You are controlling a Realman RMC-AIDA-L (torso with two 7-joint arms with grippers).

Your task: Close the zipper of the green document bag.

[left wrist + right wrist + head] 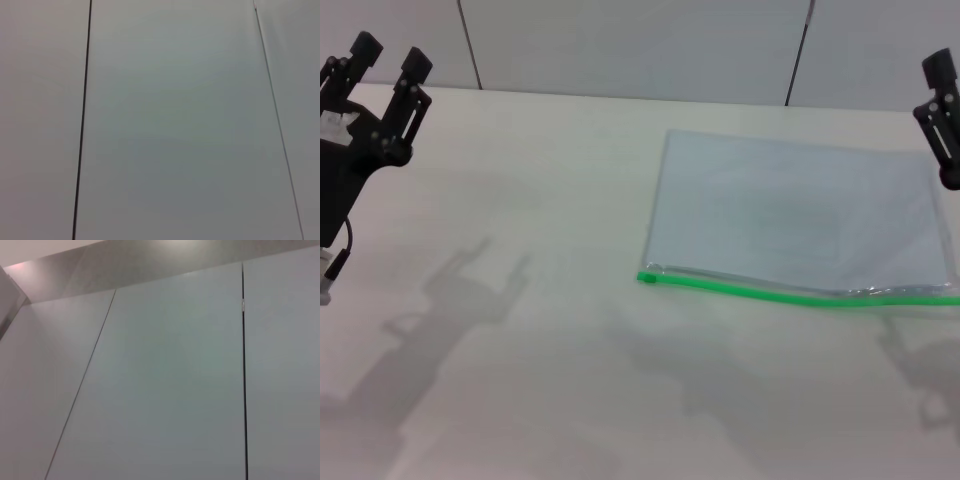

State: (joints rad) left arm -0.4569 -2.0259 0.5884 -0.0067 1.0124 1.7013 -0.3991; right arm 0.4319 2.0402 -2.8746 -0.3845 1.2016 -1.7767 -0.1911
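The green document bag (800, 210) lies flat on the white table (520, 200), right of centre, a pale blue-grey translucent pouch. Its zipper (770, 292) is a bright green strip along the near long edge, running off the right side of the head view. A small bump at the strip's left end (650, 274) looks like the slider. My left gripper (390, 58) hangs open at the far left, well away from the bag and holding nothing. My right gripper (942, 105) shows only partly at the right edge, above the bag's far right corner. Neither wrist view shows the bag.
Grey wall panels with dark seams (82, 120) (244, 380) fill both wrist views. The wall behind the table's far edge (620, 40) has the same seams. Arm shadows fall on the near part of the table.
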